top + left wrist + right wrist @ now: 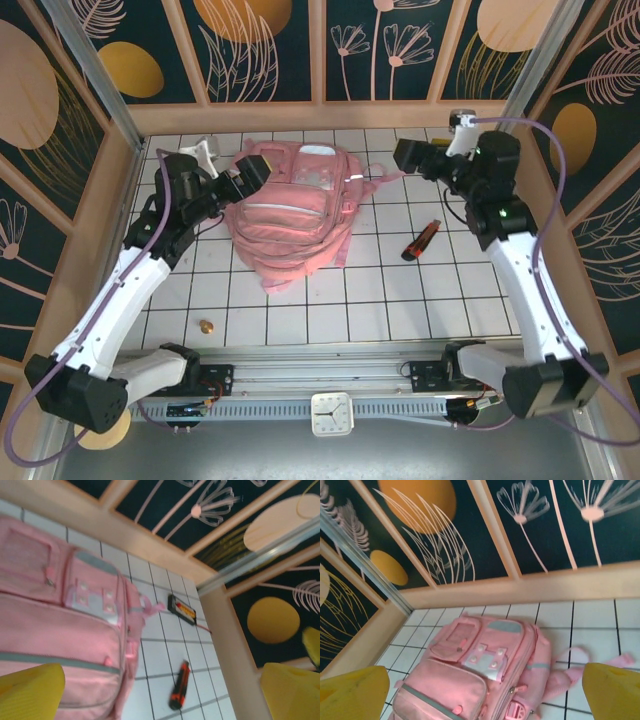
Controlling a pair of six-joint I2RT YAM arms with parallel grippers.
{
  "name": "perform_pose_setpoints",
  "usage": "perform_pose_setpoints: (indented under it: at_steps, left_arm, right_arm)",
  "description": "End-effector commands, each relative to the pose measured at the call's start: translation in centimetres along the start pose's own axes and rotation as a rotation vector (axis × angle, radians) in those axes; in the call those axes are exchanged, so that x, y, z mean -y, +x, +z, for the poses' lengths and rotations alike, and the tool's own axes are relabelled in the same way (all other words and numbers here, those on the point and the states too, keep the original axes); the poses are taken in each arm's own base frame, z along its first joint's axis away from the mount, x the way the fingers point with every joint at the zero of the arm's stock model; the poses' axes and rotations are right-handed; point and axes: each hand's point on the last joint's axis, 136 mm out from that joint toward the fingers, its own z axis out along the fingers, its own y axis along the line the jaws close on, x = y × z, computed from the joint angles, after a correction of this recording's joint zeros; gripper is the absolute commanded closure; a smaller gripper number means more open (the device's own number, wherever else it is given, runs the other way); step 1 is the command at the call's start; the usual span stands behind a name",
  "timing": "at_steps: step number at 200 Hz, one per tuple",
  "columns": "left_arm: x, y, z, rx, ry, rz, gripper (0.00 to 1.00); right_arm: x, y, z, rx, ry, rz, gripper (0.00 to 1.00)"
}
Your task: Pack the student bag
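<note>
The left claw (160,694) is hanging wide open, yellow fingers (30,692) spread with nothing between them, hovering at the far left corner of the bag (295,215). The right claw (482,692) is gaping open too, gripping nothing, held up off the bag's right side and looking down at it. The pink bag is lying flat on the white tiled desk (400,300), pockets facing up, close to the back wall and left of centre, between the two claws. An orange-and-black knife (421,240) is lying just right of the bag, apart from it. A small gold piece (206,326) is sitting near the front left.
</note>
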Motion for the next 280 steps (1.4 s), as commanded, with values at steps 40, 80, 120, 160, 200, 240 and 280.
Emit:
perform_pose_setpoints:
  at_steps: [40, 80, 120, 160, 200, 240, 280]
  left_arm:
    - [-2.2, -4.6, -5.6, 0.377, -0.144, 0.218, 0.01]
    - [-4.7, -3.5, -7.2, 0.4, -0.235, 0.299, 0.01]
    - [-8.3, -2.2, -8.8, 0.458, -0.339, 0.285, 0.01]
    - [-11.7, -2.0, -10.7, 0.526, -0.493, 0.248, 0.01]
    - [-13.9, -1.0, -10.5, 0.481, -0.597, 0.28, 0.01]
    - [-16.1, 0.6, -10.3, 0.421, -0.681, 0.3, 0.01]
    - [-18.3, 2.0, -11.1, 0.436, -0.729, 0.289, 0.01]
  right_arm:
    - [-0.4, -1.3, -4.7, 0.274, 0.041, -0.2, 0.01]
    - [1.7, 1.6, -4.7, 0.196, 0.125, -0.204, 0.01]
    - [4.3, 4.2, -4.8, 0.183, 0.214, -0.181, 0.01]
    - [7.2, 7.1, -4.6, 0.156, 0.285, -0.135, 0.01]
    - [12.0, 10.4, -5.5, 0.102, 0.435, -0.055, 0.01]
    - [16.7, 12.0, -7.3, 0.1, 0.535, 0.009, 0.01]
    - [20.5, 14.7, -7.8, 0.094, 0.577, 0.067, 0.01]
